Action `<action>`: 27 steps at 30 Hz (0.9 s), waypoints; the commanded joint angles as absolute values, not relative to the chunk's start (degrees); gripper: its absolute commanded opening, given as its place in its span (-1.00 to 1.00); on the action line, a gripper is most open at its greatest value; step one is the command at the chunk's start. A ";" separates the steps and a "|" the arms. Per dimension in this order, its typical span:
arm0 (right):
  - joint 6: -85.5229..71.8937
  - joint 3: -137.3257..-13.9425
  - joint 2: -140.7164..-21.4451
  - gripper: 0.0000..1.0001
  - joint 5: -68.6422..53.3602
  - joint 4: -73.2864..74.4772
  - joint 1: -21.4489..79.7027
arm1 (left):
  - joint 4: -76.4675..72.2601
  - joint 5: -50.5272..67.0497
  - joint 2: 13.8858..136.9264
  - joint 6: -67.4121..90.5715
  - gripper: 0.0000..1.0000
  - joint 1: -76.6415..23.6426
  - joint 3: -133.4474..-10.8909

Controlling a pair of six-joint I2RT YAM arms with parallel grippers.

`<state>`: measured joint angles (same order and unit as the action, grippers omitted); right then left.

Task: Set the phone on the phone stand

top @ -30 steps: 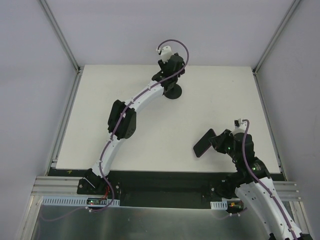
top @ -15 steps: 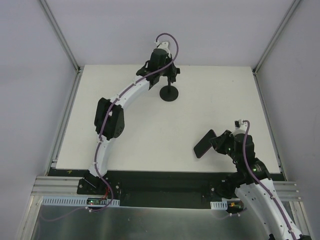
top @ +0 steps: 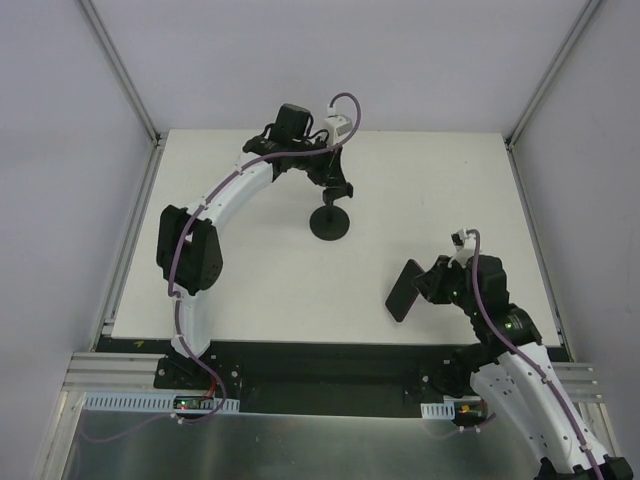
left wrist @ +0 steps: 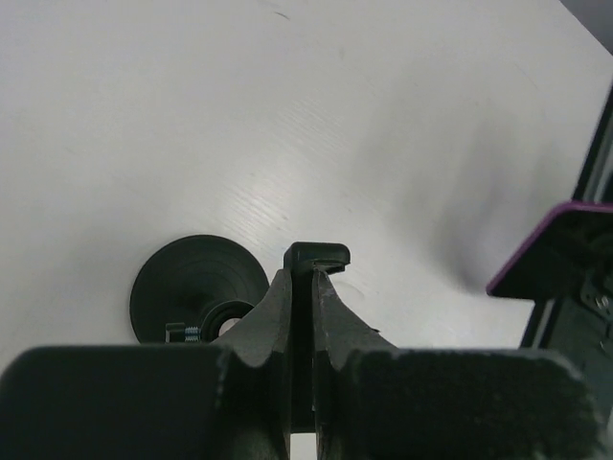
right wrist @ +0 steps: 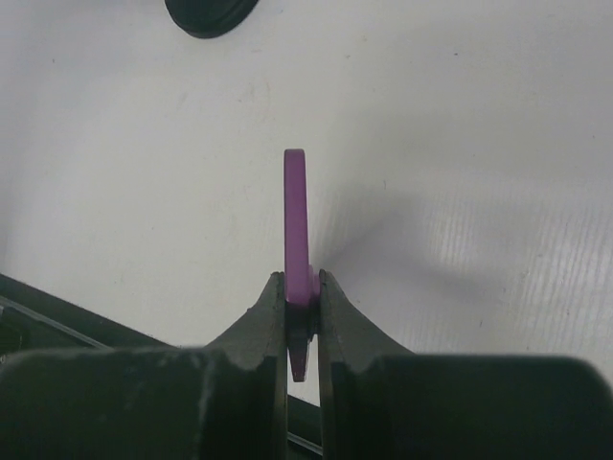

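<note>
The phone stand (top: 329, 223) stands upright on the white table (top: 250, 270), its round base on the surface. My left gripper (top: 337, 187) is shut on the stand's top clamp. In the left wrist view the clamp (left wrist: 317, 255) sticks out past the closed fingertips of that gripper (left wrist: 311, 274), with the disc base (left wrist: 196, 285) below left. My right gripper (top: 432, 283) is shut on the phone (top: 405, 290), held on edge above the table. In the right wrist view the phone (right wrist: 296, 216) shows edge-on as a purple strip between that gripper's (right wrist: 301, 287) fingers.
Grey walls and aluminium rails (top: 130, 85) enclose the table. A black strip (top: 320, 352) runs along the near edge by the arm bases. The phone's purple-edged corner (left wrist: 565, 251) shows at the right of the left wrist view. The stand's base (right wrist: 211, 13) shows at the top of the right wrist view.
My left gripper went from open to shut on the stand's top and has drawn the stand nearer across the table. The right gripper with the phone shifted slightly.
</note>
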<state>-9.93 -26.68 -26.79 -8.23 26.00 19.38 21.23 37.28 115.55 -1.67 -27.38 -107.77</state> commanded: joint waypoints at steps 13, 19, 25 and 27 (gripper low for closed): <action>-3.60 -36.30 -34.63 -0.99 -24.52 17.58 20.39 | 31.73 52.48 106.26 -16.36 0.16 -27.68 -107.40; -5.18 -36.21 -36.03 -0.99 -25.31 15.74 21.18 | 27.62 46.87 100.92 -7.93 0.56 -27.77 -103.38; -6.59 -37.00 -39.63 -0.99 -31.28 11.34 22.93 | 7.25 48.32 86.88 11.67 0.39 -27.69 -80.31; -6.07 -38.05 -40.86 -0.99 -31.64 11.25 24.42 | -1.55 48.25 82.90 16.95 0.64 -27.77 -74.56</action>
<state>-5.19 -33.54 -39.38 -26.65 17.89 22.17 16.16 47.22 91.83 2.85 -27.40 -85.27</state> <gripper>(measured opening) 0.119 0.727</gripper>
